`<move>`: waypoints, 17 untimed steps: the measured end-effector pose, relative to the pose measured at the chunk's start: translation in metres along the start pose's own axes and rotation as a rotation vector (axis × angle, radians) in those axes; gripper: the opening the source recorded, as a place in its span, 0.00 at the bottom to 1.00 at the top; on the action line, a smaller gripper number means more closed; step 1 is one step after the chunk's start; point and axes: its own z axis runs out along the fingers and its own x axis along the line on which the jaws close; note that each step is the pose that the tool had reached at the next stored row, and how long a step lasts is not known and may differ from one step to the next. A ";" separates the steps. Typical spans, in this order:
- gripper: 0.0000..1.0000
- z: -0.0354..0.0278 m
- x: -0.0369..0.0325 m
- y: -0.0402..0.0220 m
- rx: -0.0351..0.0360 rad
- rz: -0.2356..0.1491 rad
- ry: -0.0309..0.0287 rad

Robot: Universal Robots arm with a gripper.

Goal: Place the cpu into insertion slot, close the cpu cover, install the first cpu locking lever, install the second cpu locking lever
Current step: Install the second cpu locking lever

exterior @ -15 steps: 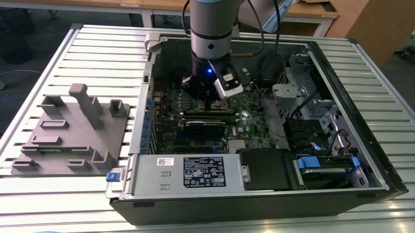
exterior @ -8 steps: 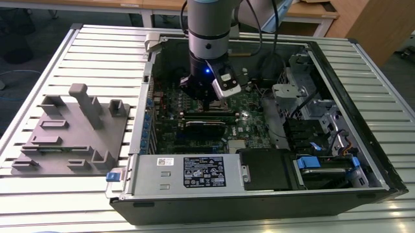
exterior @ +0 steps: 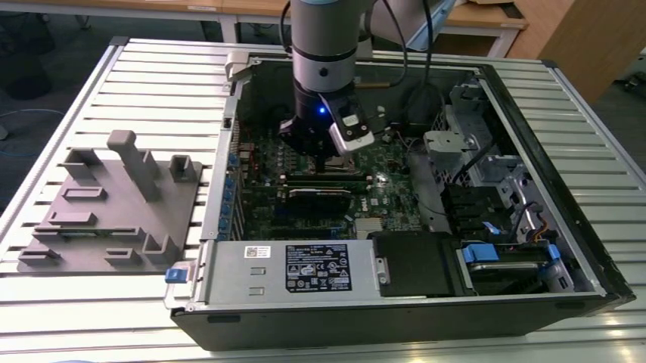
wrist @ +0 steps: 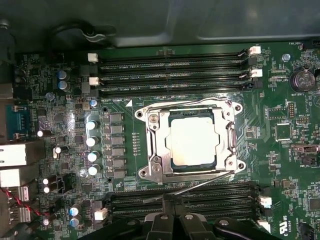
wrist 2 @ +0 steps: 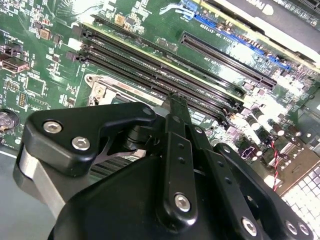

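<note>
The gripper (wrist: 172,220) hovers low over the motherboard (wrist: 65,165), its fingertips drawn together on nothing, just beside the socket. The cpu (wrist: 192,139) already sits in the insertion slot (wrist: 173,166), with the cpu cover (wrist: 156,145) lying down around it. A thin locking lever (wrist: 200,182) runs along the near side of the frame, slightly raised. Pressing it well probably means a straight, slow push. Memory slots (wrist: 172,75) flank the socket on 2 sides, leaving little free room; the computer case (exterior: 565,181) walls stand well apart.
</note>
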 end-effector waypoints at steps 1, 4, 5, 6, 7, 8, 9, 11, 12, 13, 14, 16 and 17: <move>0.10 0.0000 0.0001 0.0000 -0.0034 0.000 0.0007; 0.10 0.0000 0.0006 0.0000 -0.0159 0.001 0.0032; 0.10 0.0000 0.0009 0.0000 -0.0193 0.001 0.0036; 0.10 0.0000 0.0012 0.0000 -0.0222 0.001 0.0038; 0.10 -0.0001 0.0016 -0.0001 -0.0245 0.001 0.0040; 0.10 0.0000 0.0019 -0.0001 -0.0271 0.001 0.0042; 0.10 0.0000 0.0022 -0.0001 -0.0298 0.001 0.0044; 0.10 0.0002 0.0025 -0.0002 -0.0351 0.002 0.0048; 0.10 0.0005 0.0026 -0.0002 -0.0366 0.002 0.0049; 0.10 0.0008 0.0026 -0.0002 -0.0377 0.002 0.0049; 0.10 0.0012 0.0026 -0.0003 -0.0388 0.002 0.0050; 0.10 0.0022 0.0027 -0.0005 -0.0397 0.002 0.0052; 0.10 0.0025 0.0028 -0.0007 -0.0397 0.002 0.0052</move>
